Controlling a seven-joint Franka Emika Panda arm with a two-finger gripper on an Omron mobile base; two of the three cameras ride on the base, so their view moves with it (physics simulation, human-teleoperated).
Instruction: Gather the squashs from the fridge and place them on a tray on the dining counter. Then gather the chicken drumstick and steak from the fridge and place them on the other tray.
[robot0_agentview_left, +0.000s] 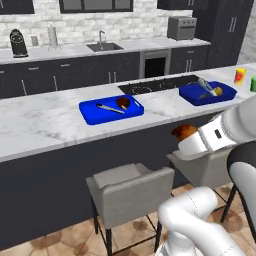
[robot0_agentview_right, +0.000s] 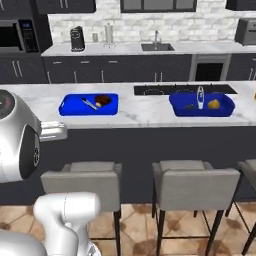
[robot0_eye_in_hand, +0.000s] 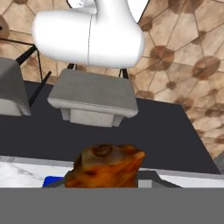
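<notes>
hand (robot0_agentview_left: 176, 134) clamps chicken drumstick (robot0_eye_in_hand: 105, 166) | thick end out | axis unclear

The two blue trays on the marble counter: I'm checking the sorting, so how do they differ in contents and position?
The tray on the left holds a dark rounded steak and a thin grey utensil. The other tray holds a yellow squash, a darker lump and an upright pale item. The other tray sits right by the cooktop; the tray sits further left. Both are shallow, bright blue, rectangular and rest flat on the dining counter.
</notes>
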